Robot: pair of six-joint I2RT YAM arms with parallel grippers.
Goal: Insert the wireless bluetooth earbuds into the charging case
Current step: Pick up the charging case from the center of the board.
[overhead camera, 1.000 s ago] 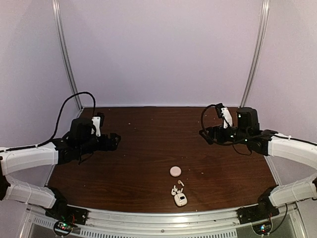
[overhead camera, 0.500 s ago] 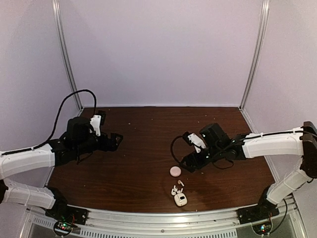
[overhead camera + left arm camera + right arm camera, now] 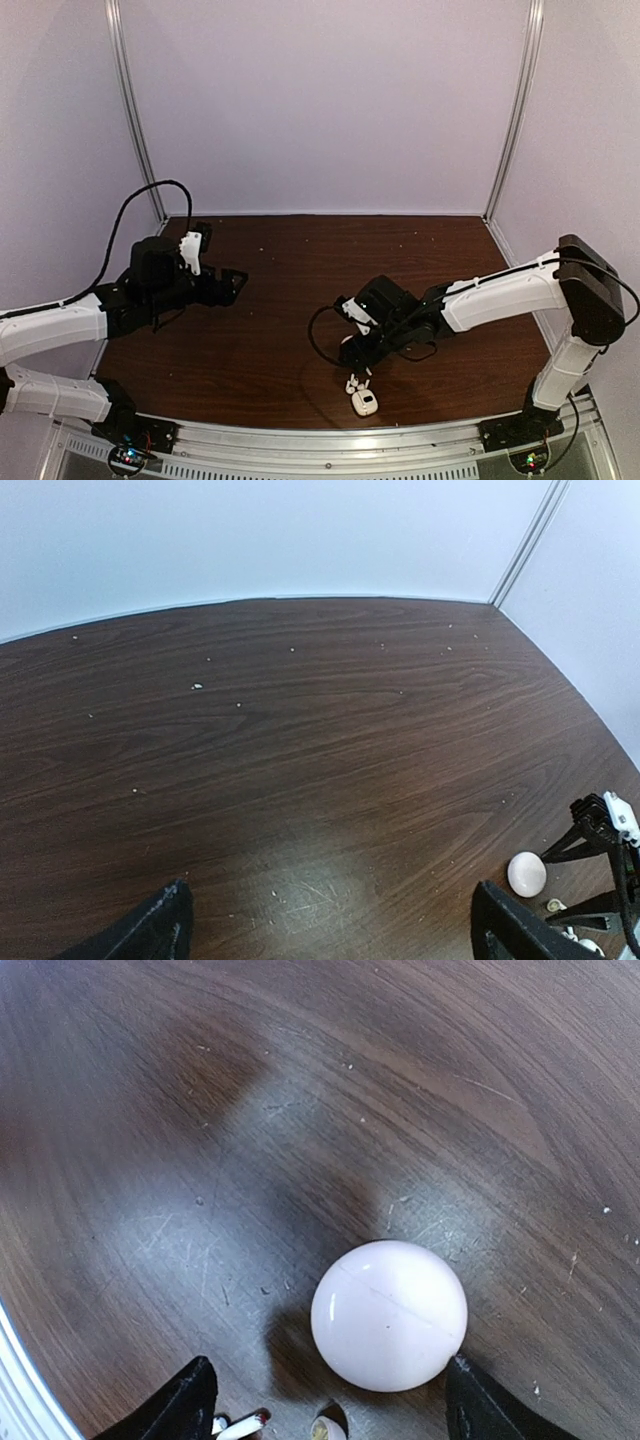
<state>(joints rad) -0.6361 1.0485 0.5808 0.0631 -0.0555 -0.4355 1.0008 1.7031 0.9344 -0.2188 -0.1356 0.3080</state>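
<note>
The white charging case (image 3: 364, 402) sits near the table's front edge. A few tiny white earbuds (image 3: 353, 383) lie just behind it. In the right wrist view their tips (image 3: 238, 1426) show at the bottom edge. My right gripper (image 3: 357, 352) is open and empty, low over the pale pink round disc (image 3: 389, 1315), which lies between its fingers (image 3: 186, 1406), nearer the right one. The disc is mostly hidden under the gripper in the top view. My left gripper (image 3: 233, 284) is open and empty at the far left, well away; in its wrist view (image 3: 330, 942) only bare wood lies between its fingers.
The pink disc (image 3: 527, 873) and the right gripper's black frame (image 3: 598, 825) show at the lower right of the left wrist view. The metal front rail (image 3: 330, 440) runs just in front of the case. White walls enclose the dark wooden table (image 3: 300, 260).
My right arm has swung in from the back right and reached down toward the front centre, ending over the pink disc. My left arm has hardly moved.
</note>
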